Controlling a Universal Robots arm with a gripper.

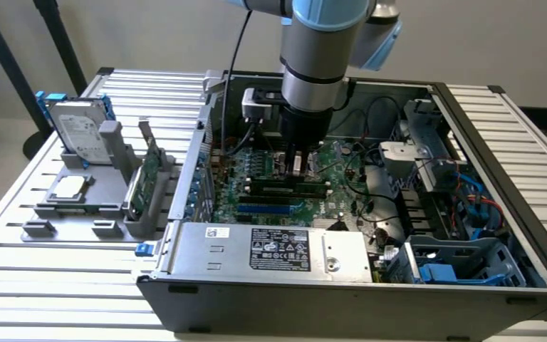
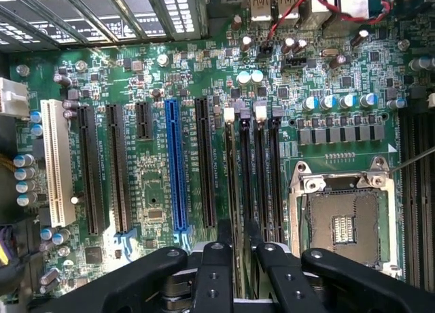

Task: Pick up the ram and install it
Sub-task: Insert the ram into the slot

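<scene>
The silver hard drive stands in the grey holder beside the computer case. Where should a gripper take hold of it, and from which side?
Probably by its upper part, coming from above, with one finger on each flat face. The hard drive stands nearly upright in the grey holder, so its top end stands free.

Pale wall [image 1: 159,35] behind — ribbed alu. table [image 1: 65,285], black stand legs [image 1: 8,57].

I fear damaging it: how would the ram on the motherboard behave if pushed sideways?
The ram is a long, thin board standing on edge, so it is probably stiff along its length and light. Being so thin, it might bend or crack under a sideways push.
</scene>
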